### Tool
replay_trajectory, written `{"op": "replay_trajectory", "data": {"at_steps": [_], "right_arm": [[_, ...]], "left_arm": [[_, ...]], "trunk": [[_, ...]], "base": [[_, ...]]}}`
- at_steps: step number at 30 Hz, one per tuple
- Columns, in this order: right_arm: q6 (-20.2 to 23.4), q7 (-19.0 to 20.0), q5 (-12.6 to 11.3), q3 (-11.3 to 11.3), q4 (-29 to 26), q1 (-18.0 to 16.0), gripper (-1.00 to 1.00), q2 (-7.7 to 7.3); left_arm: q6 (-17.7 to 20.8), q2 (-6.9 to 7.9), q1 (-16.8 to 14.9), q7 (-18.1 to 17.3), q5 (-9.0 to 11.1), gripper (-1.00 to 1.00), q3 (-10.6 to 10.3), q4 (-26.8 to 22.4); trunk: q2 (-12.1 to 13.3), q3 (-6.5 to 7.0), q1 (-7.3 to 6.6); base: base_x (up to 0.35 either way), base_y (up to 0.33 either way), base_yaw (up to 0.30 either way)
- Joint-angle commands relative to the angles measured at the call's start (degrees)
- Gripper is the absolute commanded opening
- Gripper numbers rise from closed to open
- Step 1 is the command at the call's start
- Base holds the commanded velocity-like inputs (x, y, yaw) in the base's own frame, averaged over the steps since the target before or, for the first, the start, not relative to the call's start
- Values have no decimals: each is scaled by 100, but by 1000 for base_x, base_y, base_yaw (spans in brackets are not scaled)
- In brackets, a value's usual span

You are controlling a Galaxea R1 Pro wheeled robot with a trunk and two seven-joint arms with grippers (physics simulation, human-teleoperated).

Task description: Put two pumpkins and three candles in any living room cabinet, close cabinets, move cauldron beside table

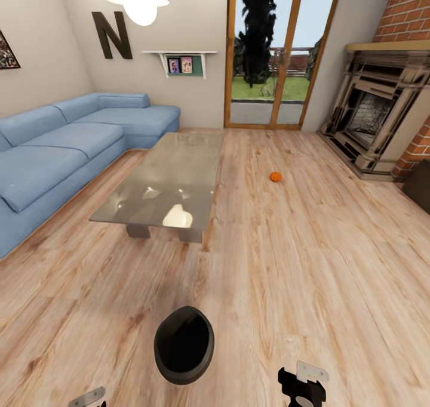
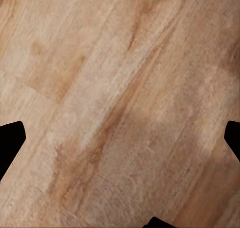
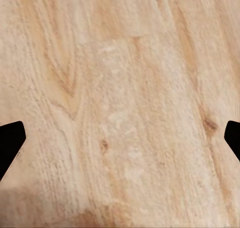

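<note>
One small orange pumpkin (image 1: 275,176) lies on the wood floor to the right of the glass-topped coffee table (image 1: 179,168), a short way off it. Close in front of me on the floor is the black cauldron (image 1: 184,344), mouth up and dark inside, well short of the table. My left gripper (image 1: 86,398) and right gripper (image 1: 303,386) hang low on either side of the cauldron, touching nothing. In the wrist views the left gripper (image 2: 120,143) and the right gripper (image 3: 120,143) are open over bare floorboards. The cabinet is out of view.
A blue corner sofa (image 1: 65,150) runs along the left wall behind the table. A brick fireplace (image 1: 376,120) stands at the right and glass doors (image 1: 272,55) at the back. A dark-brown block (image 1: 420,186) is cut off at the right edge.
</note>
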Motion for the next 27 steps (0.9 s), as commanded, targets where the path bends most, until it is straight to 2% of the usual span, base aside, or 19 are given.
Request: {"op": "replay_trajectory", "data": {"at_steps": [1, 10, 21, 27], "right_arm": [[-30, -18, -60, 47, 2, -3, 100, 4], [-30, -16, -59, 47, 2, -5, 100, 13], [-30, -14, -59, 47, 2, -2, 100, 19], [-30, -19, -59, 47, 2, -5, 100, 20]], "left_arm": [[-13, 0, -2, 16, 9, 100, -17, 1], [-14, 0, -2, 28, 10, 100, -17, 1], [-13, 0, -2, 30, 10, 100, -17, 1], [-14, 0, -2, 36, 10, 100, -17, 1]], "trunk": [[-2, -4, 1], [-2, -4, 1], [-2, -4, 1], [-2, -4, 1]], "base": [[64, 35, 3], [116, 69, 29], [36, 153, 14], [151, 15, 0]]}}
